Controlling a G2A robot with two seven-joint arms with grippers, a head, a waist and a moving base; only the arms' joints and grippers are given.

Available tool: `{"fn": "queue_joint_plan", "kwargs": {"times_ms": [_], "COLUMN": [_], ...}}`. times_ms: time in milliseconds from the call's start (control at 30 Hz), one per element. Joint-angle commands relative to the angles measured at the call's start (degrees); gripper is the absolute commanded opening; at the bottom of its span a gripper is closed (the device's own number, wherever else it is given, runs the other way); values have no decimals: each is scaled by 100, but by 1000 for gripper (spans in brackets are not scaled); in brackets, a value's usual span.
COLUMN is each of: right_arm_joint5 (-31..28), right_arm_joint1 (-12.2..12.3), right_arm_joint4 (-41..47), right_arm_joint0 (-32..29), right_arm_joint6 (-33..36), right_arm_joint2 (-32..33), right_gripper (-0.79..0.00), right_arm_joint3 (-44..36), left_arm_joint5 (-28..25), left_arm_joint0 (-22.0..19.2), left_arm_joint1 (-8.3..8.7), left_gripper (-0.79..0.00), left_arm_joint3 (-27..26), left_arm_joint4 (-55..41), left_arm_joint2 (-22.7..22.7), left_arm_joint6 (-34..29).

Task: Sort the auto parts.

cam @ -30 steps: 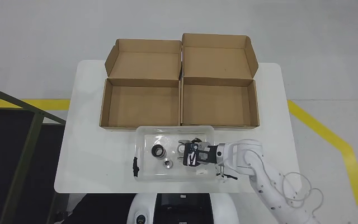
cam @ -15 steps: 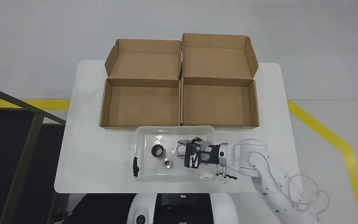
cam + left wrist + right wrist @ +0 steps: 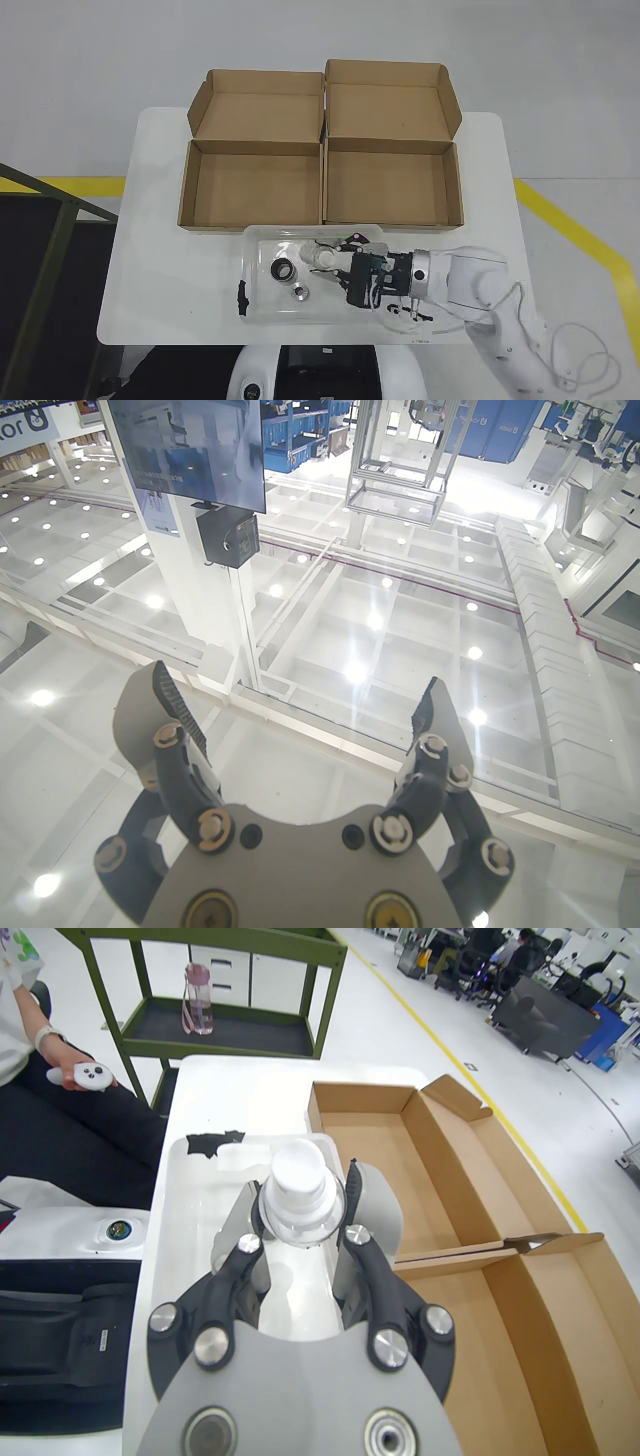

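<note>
I find the white worktop (image 3: 160, 200) brightly and evenly lit from overhead, with only soft shadows inside the cardboard boxes (image 3: 255, 190). In the left wrist view, round lamps (image 3: 374, 620) flare into glare, and straight lines bow towards the edges.

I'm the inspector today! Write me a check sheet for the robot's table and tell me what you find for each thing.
Surface: white table, holding two boxes and a tray.
Job's things: left box and right box, open, side by side. The clear tray holds a black ring and a silver part.
Clutter: black tape on the tray's edge.
Grippers: right gripper shut on a white part over the tray; left gripper open, facing the ceiling.
Cables: thin white cable looping by the right arm.
Surroundings: yellow floor line; green shelf with a pink bottle.
</note>
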Motion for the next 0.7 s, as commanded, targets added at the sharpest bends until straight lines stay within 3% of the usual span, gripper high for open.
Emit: {"fn": "queue_joint_plan", "kwargs": {"times_ms": [0, 667], "right_arm_joint5": [-40, 47], "right_arm_joint1": [0, 24], "right_arm_joint4": [242, 2189], "right_arm_joint0": [55, 989], "right_arm_joint6": [-126, -373], "right_arm_joint2": [15, 502], "right_gripper": [-785, -785], "right_arm_joint3": [-9, -498], "left_arm_joint5": [0, 0], "left_arm_joint0": [0, 0], "left_arm_joint1": [0, 0], "left_gripper": [0, 0], "left_arm_joint3": [0, 0], "left_arm_joint4": [0, 0], "left_arm_joint2": [0, 0], "left_arm_joint6": [0, 0]}}
